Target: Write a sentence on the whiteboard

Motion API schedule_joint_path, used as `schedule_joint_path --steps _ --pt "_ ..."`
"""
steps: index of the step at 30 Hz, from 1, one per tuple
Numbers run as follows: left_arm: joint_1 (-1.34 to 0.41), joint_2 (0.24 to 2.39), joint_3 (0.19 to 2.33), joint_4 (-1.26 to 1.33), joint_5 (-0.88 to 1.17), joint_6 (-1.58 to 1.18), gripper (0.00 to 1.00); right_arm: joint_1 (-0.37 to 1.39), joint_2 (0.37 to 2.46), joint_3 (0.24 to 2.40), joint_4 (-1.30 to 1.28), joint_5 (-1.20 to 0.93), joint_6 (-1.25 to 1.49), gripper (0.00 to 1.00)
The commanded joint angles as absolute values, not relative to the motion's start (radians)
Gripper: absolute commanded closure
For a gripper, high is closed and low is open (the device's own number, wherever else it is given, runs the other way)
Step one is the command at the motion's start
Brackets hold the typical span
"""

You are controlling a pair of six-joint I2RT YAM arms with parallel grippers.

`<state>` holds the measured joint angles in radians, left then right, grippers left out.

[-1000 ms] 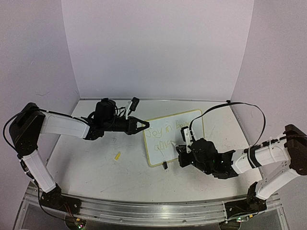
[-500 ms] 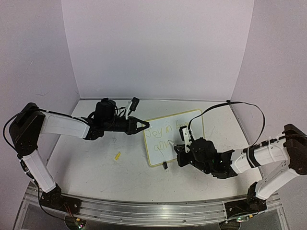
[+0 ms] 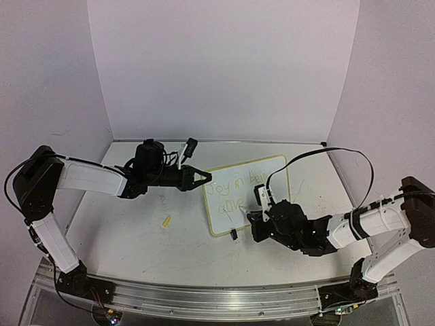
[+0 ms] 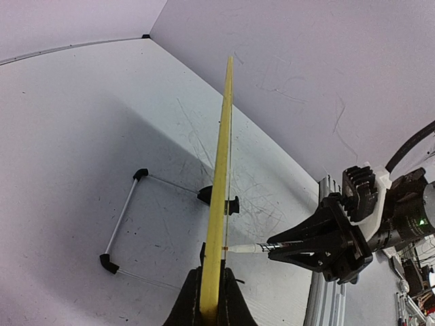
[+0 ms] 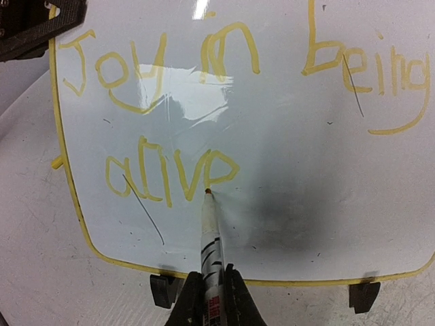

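The whiteboard (image 3: 223, 221) stands tilted at mid-table, with my left gripper (image 3: 206, 178) shut on its left edge. In the left wrist view that board (image 4: 221, 183) shows edge-on as a yellow rim clamped between the fingers of the left gripper (image 4: 211, 288). The sentence (image 5: 163, 64) reads "Joy in being" with "alive" (image 5: 170, 173) under it, in yellow. My right gripper (image 5: 211, 282) is shut on a white pen (image 5: 209, 234). The pen's tip touches the board at the lower end of the last letter. From above, the right gripper (image 3: 257, 219) sits at the board's lower right.
A small yellow pen cap (image 3: 166, 221) lies on the table left of the board. Two black clip feet (image 5: 165, 288) (image 5: 365, 295) hold the board's lower edge. A thin wire stand (image 4: 126, 217) lies behind the board. White walls close the back and sides.
My right gripper has slid a little left and nearer with the pen, and the last letter of the second line has appeared. The left arm and the board have stayed still.
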<state>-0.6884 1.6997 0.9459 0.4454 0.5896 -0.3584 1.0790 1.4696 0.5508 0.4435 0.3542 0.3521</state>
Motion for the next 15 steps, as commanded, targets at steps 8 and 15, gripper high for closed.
schedule_joint_path --steps 8,15 --pt "-0.680 1.701 0.952 0.331 0.448 -0.288 1.00 1.081 1.437 0.555 0.383 0.483 0.397 1.00" --pt "-0.680 1.700 0.952 0.330 0.448 -0.287 1.00 1.081 1.394 0.544 0.377 0.457 0.380 1.00"
